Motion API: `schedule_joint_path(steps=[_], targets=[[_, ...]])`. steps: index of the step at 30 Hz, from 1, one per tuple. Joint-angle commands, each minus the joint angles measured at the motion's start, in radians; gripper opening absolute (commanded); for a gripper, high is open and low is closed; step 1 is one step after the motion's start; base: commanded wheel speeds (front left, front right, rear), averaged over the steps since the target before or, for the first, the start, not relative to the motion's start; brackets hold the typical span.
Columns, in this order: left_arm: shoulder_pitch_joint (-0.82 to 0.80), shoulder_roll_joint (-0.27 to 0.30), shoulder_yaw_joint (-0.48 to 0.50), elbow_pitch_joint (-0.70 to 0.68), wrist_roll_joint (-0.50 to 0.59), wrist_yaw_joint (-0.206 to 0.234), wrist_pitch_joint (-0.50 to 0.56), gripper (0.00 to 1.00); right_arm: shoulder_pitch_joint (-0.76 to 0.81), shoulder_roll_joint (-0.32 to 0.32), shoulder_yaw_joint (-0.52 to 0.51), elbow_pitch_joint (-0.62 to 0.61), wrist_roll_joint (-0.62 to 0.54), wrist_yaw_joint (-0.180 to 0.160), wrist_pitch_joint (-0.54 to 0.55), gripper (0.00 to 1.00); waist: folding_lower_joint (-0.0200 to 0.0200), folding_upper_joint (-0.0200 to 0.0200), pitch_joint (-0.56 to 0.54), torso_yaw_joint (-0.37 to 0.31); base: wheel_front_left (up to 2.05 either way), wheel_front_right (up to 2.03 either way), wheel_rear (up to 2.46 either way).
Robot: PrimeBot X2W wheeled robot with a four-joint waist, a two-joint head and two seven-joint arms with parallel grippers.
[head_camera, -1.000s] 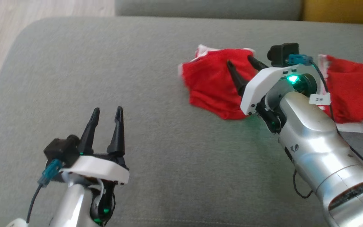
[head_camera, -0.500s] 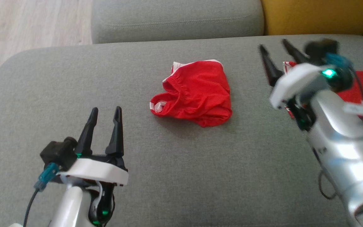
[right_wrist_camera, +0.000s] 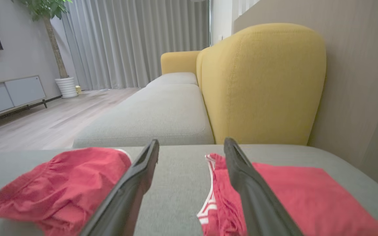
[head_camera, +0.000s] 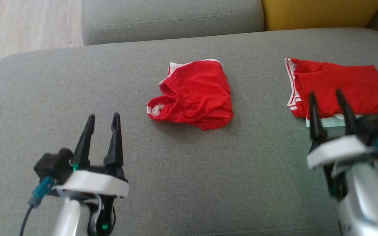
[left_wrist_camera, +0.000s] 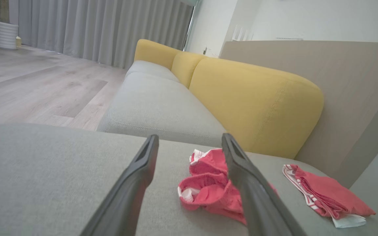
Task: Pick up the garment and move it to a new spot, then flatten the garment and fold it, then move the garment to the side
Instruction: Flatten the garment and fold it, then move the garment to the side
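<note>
The broad grey fabric sofa seat [head_camera: 182, 183], backed by a rounded yellow cushion [right_wrist_camera: 261, 85], carries the red mesh jersey [head_camera: 343, 82], folded flat with striped trim along one edge, on its right part. Well apart, at mid-seat, lie crumpled red shorts [head_camera: 195, 95]. The left gripper [head_camera: 103, 115] and right gripper [head_camera: 325, 94] both hover with fingers parted and empty, the right one by the jersey's near edge.
</note>
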Motion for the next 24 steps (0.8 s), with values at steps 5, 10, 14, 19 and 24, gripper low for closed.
schedule_joint_path(steps=[5,10,14,19,24], targets=[[-0.001,0.006,0.037,-0.022,0.017,0.004,-0.005,1.0,0.109,0.06,-0.044,-0.151,-0.077,0.003,-0.011,1.0,0.0,-0.0001,0.008,-0.001,0.0,0.0,0.0],[-0.005,0.006,0.038,-0.024,0.018,0.002,-0.005,1.0,0.153,0.081,-0.061,-0.225,-0.104,0.003,0.024,1.0,0.0,-0.0001,0.024,0.004,0.0,0.0,0.0],[-0.026,0.006,0.033,-0.028,0.016,-0.003,-0.005,1.0,0.145,0.087,-0.066,-0.26,-0.106,0.003,0.056,1.0,0.0,-0.0001,0.052,0.017,0.0,0.0,0.0],[-0.052,0.006,0.019,-0.024,0.018,-0.012,-0.005,1.0,0.092,0.092,-0.039,-0.258,-0.067,0.003,0.118,1.0,0.0,-0.0001,0.101,0.043,0.0,0.0,0.0],[-0.079,0.006,0.004,-0.014,0.019,-0.021,-0.005,1.0,0.001,0.096,0.003,-0.199,0.015,0.003,0.194,1.0,0.0,-0.0001,0.152,0.08,0.0,0.0,0.0]])
